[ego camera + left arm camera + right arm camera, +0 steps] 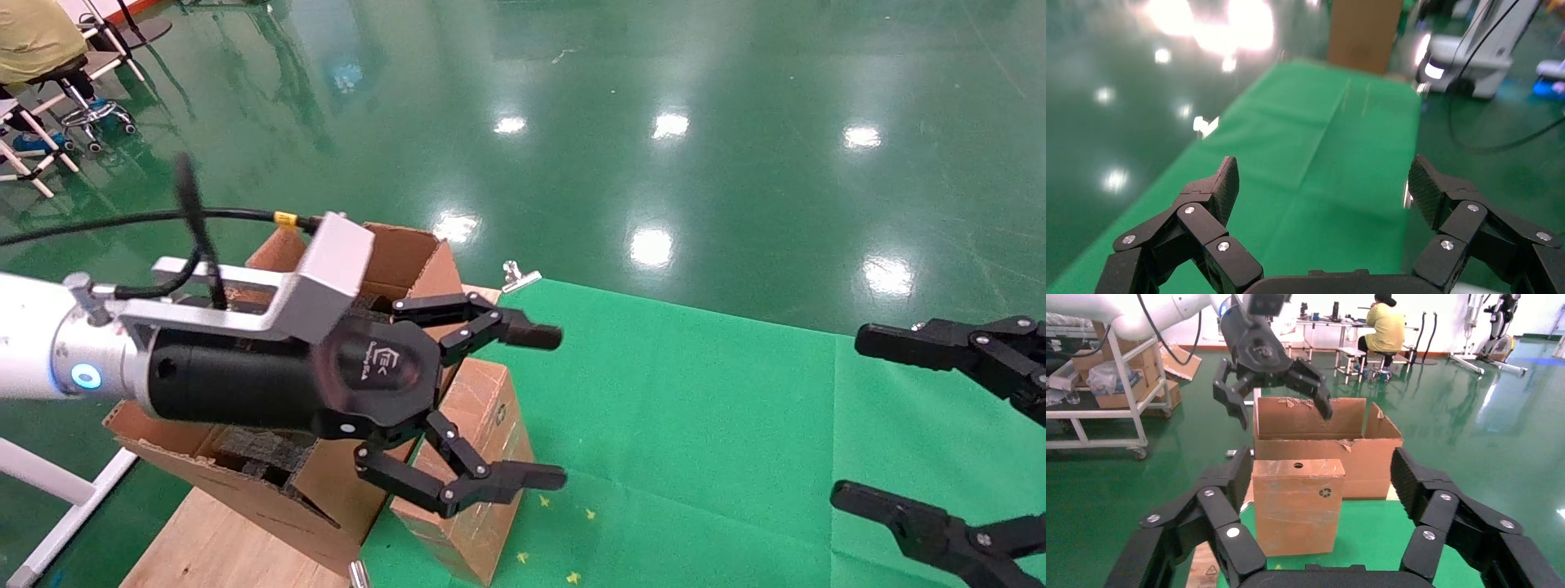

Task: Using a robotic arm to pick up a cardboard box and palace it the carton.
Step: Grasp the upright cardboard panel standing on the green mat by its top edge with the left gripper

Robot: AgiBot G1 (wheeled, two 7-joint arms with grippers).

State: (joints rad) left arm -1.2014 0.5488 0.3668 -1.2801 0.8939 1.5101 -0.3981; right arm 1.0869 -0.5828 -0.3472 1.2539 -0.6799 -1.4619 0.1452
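The robotic arm (33, 343) is seen reaching in from the left in the head view, its left gripper (535, 404) spread wide open and empty, held in the air above the cardboard box (478, 457). No contact with the box is seen. Much of the box is hidden behind the gripper in the head view; only its top and one side with a recycling mark are shown. In the right wrist view the box (1297, 505) is seen whole, standing upright on the green cloth (695, 408) of the counter, just in front of the carton (1333, 444); whether the two are touching cannot be told.

The carton (392, 253) is largely covered by the arm in the head view; torn flaps and a bit of dark foam (253, 457) inside are made out. Its lower edge is just inside the frame.

The right gripper (850, 416) is parked at the right edge, open and empty, partly cut off. From the left wrist view only open fingers (1220, 187) over green cloth are shown, the box out of view. A metal clip (519, 278) is seen at the cloth's edge. A seated person (1384, 327) is visible far behind.
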